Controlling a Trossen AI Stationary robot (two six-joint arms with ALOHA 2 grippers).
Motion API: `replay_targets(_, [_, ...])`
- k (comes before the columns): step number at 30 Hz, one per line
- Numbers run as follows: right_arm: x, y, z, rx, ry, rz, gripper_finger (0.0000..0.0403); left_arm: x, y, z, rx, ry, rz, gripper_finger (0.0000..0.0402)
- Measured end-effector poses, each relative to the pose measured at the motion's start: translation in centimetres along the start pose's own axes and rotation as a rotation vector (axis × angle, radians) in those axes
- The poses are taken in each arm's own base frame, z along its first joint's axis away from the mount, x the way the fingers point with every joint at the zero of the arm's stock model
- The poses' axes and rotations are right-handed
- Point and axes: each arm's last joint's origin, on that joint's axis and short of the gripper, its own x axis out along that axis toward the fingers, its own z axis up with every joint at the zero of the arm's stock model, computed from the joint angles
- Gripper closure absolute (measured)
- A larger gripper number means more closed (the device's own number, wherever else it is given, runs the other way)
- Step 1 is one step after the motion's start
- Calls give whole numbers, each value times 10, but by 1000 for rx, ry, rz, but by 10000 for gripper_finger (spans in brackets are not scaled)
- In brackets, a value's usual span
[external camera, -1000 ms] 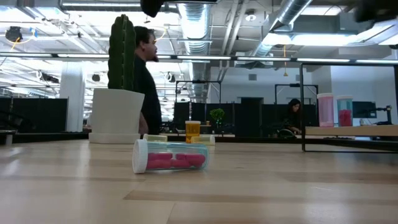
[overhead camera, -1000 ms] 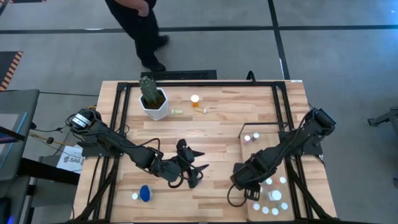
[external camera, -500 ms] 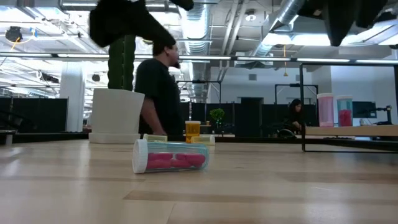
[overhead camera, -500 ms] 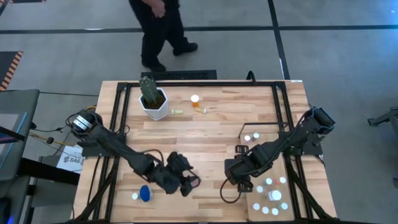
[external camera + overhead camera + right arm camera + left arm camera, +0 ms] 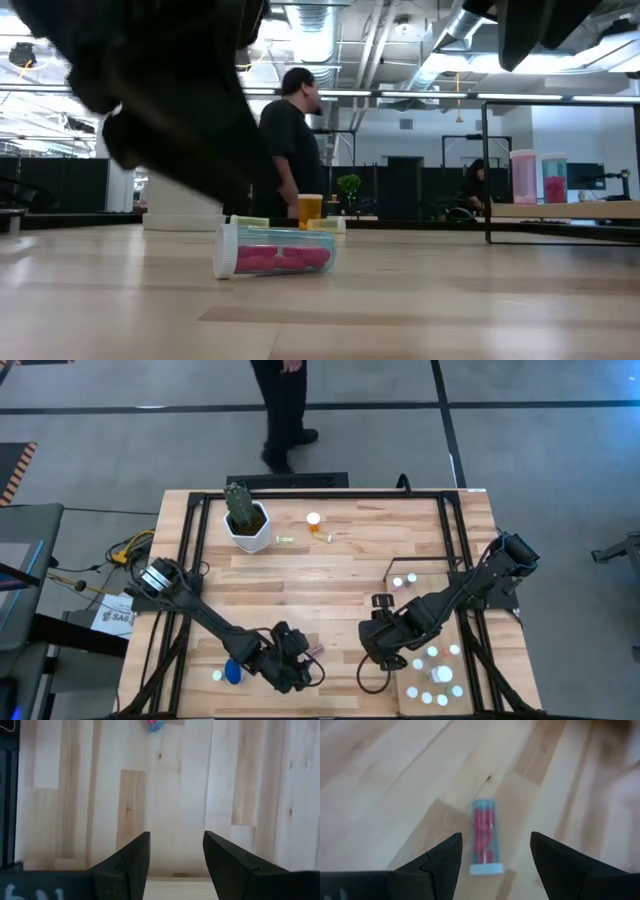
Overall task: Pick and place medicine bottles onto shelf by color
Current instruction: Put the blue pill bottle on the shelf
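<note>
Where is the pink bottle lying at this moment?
In the high view the pink bottle lies on its side in the table's front half, left of centre, just beside the open left gripper; the left wrist view shows it ahead, between the fingers.

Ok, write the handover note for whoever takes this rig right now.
Left gripper: fingers open, empty, above the pink bottle, which lies on its side in the table's near half.
Right gripper: fingers open, empty, over bare tabletop just left of the shelf.
Done: a cluster of white-capped bottles stands at the shelf's near end, and two more stand at its far end.
Left: the pink bottle, the blue bottle and small white-capped one near the left front, and the orange bottle beside the cactus pot.
</note>
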Motion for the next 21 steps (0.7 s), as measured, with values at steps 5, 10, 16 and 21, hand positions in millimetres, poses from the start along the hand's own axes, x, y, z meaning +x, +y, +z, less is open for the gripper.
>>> replay_targets(5, [-1, 4, 0, -6, -19, 5, 202, 8, 2, -9, 17, 9, 31, 180])
replay_targets(10, [-1, 7, 1, -6, -35, 15, 202, 7, 1, -10, 32, -7, 46, 180])
replay_targets(16, [-2, 11, -1, -6, -48, 6, 205, 11, 0, -18, 37, 18, 39, 180])
replay_targets(21, [-3, 15, -2, -13, -68, 4, 204, 15, 0, -23, 35, 15, 46, 180])
